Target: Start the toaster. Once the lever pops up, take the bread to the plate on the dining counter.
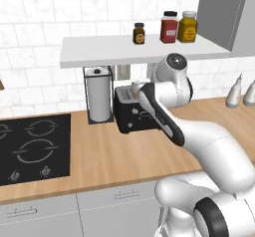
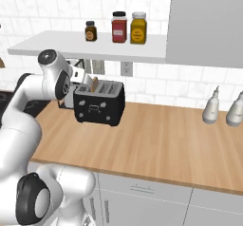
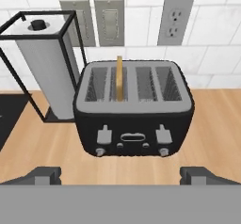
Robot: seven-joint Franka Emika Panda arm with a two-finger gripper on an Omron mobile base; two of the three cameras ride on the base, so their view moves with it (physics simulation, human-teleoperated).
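The black four-slot toaster (image 3: 134, 110) stands on the wood worktop against the tiled wall, also seen at toaster (image 1: 128, 114) and toaster (image 2: 99, 104). The bread (image 3: 119, 77), a thin tan slice, stands upright in the second slot from the left and pokes out above it, bread (image 2: 94, 83). Two grey levers sit on the toaster's front, the left lever (image 3: 104, 134) below the bread's slot. My gripper (image 3: 121, 176) is open, hovering in front of and above the toaster, fingers spread wide with nothing between them. The plate and the dining counter are out of view.
A wire paper-towel holder (image 3: 44, 63) stands right beside the toaster's left side. A black hob (image 1: 32, 146) lies further left. A white shelf (image 1: 124, 49) with three jars hangs just above the toaster. Two pale bottles (image 2: 211, 107) stand at the far right.
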